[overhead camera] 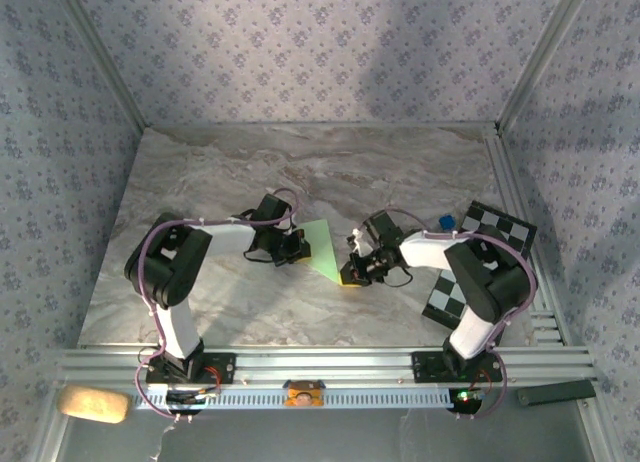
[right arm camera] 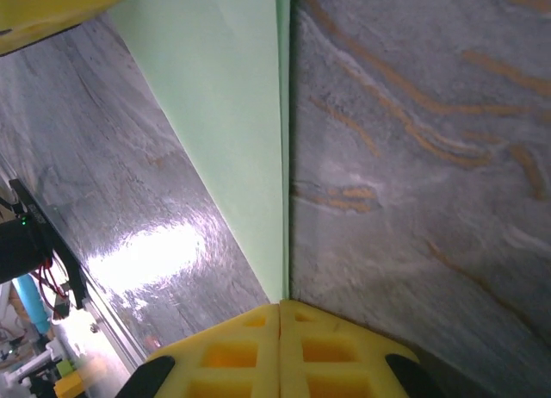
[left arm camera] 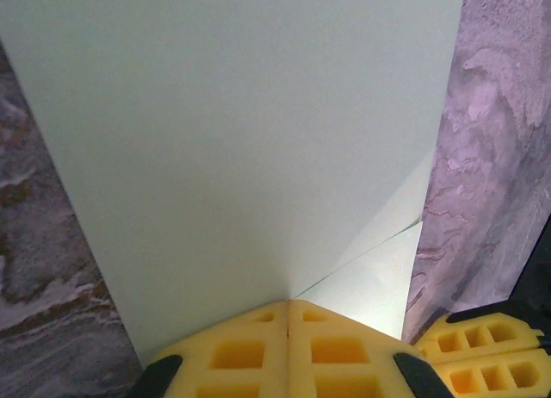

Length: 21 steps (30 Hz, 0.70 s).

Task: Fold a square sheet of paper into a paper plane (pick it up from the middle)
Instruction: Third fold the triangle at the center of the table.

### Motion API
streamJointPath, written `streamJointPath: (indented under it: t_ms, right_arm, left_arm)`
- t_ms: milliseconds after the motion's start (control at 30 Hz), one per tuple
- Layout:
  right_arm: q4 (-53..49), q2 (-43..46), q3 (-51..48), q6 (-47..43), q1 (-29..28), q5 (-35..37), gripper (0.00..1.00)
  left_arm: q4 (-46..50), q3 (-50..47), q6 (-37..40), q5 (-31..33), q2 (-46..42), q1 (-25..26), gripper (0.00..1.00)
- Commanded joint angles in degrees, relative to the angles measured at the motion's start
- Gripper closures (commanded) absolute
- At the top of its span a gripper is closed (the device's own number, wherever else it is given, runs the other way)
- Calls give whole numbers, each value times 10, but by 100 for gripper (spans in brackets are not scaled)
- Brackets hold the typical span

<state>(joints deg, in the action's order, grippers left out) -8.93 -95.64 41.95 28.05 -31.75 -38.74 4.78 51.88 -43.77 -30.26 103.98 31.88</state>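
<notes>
the green paper sheet point(overhead camera: 322, 247) lies at the middle of the marble counter point(overhead camera: 300, 172), partly folded into a narrowing wedge whose point faces the near edge. it sits between the 2 hands, touching both.

the left hand point(overhead camera: 300, 250) is at the sheet's left side. in the left wrist view its yellow fingers point(left arm camera: 241, 355) are pressed together with no gap, and the sheet point(left arm camera: 241, 139) spreads out beneath their tips and to both sides, so the hand is pressing on the paper. a diagonal crease runs across the sheet's lower right part there.

the right hand point(overhead camera: 350, 270) is at the sheet's near right tip. in the right wrist view its yellow fingers point(right arm camera: 327, 351) are also together, and a straight folded edge of the sheet point(right arm camera: 215, 96) runs down into their seam, clamped there. the left hand point(right arm camera: 52, 6) shows as a yellow block at the upper left corner of that view.

further right on the counter, a black-and-white checkered board point(overhead camera: 505, 227) lies partly under the right arm, with a small blue object point(overhead camera: 443, 222) just beside its far left corner.
</notes>
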Motion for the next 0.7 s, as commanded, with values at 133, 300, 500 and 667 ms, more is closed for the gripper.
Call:
streamJointPath:
  t_ms: [133,300,500,667]
  right_arm:
    - [-14,52,17,1,-3,66,93]
    - [11,9,55,16,-10,33,91]
    - [25,-61,104,25,-25,0,90]
    - [-5,-84,91,17,-29,38,96]
  left_arm:
    - [49,10,27,50,37,-2,99]
    - [54,22,40,49,40,-2,98]
    - [74,42,45,46,31,-1,97]
    - [81,52,35,53,1,1,92]
